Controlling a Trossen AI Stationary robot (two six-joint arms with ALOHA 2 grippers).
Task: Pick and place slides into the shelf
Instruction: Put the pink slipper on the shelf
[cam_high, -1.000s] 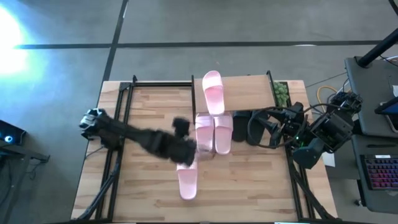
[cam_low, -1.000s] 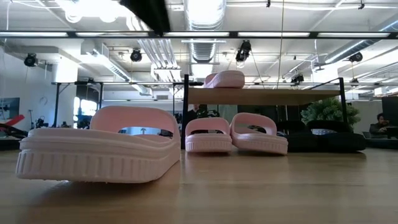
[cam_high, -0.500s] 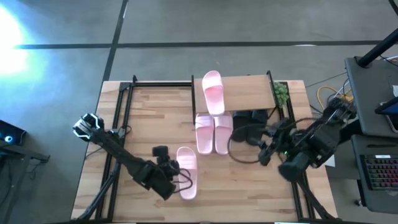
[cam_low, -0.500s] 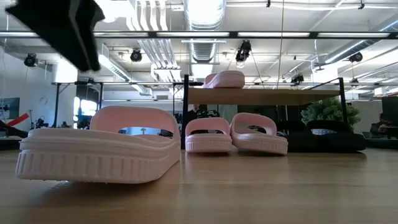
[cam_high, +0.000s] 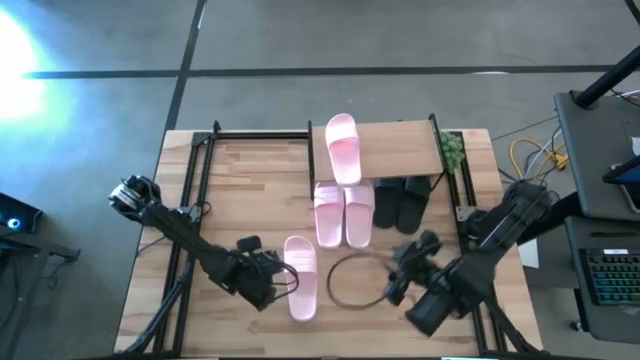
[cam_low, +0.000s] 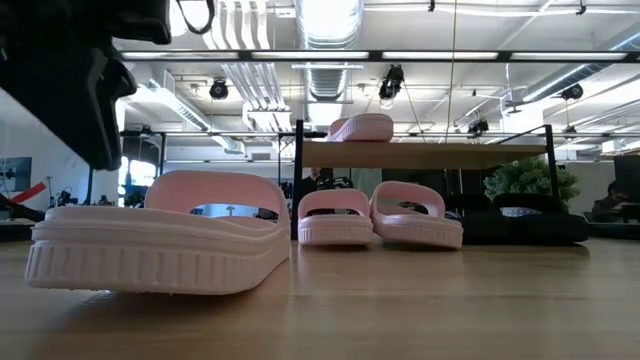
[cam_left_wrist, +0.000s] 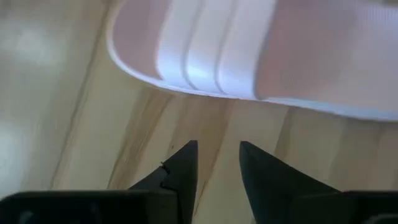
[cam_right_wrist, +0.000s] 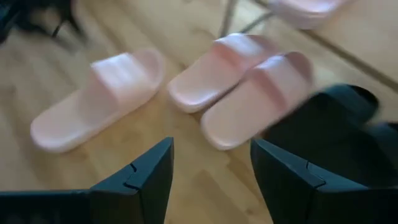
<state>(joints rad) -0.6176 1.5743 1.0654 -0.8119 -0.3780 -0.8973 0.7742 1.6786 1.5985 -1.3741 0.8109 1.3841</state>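
Left hand (cam_high: 272, 281): low beside the lone pink slide (cam_high: 301, 290) near the front edge of the desk (cam_high: 230, 190); fingers parted a little, gripping nothing, tips just short of the slide's side in the left wrist view.
Right hand (cam_high: 398, 283): toward the front right of the desk, fingers wide apart and empty, facing the slides.
Step in hand: I judge the right hand is approaching the lone pink slide to pick it.
Next move: the left hand should move away to the left and the right hand take the slide's edge or strap.
Shelf (cam_high: 400, 147): at the back edge; one pink slide (cam_high: 342, 147) lies on its left end, the rest of the board is free.
Other slides: pink pair (cam_high: 343, 213) and black pair (cam_high: 402, 201) on the desk just before the shelf.
Open room: bare wood between the two hands; a dark cable loop (cam_high: 355, 283) lies there.
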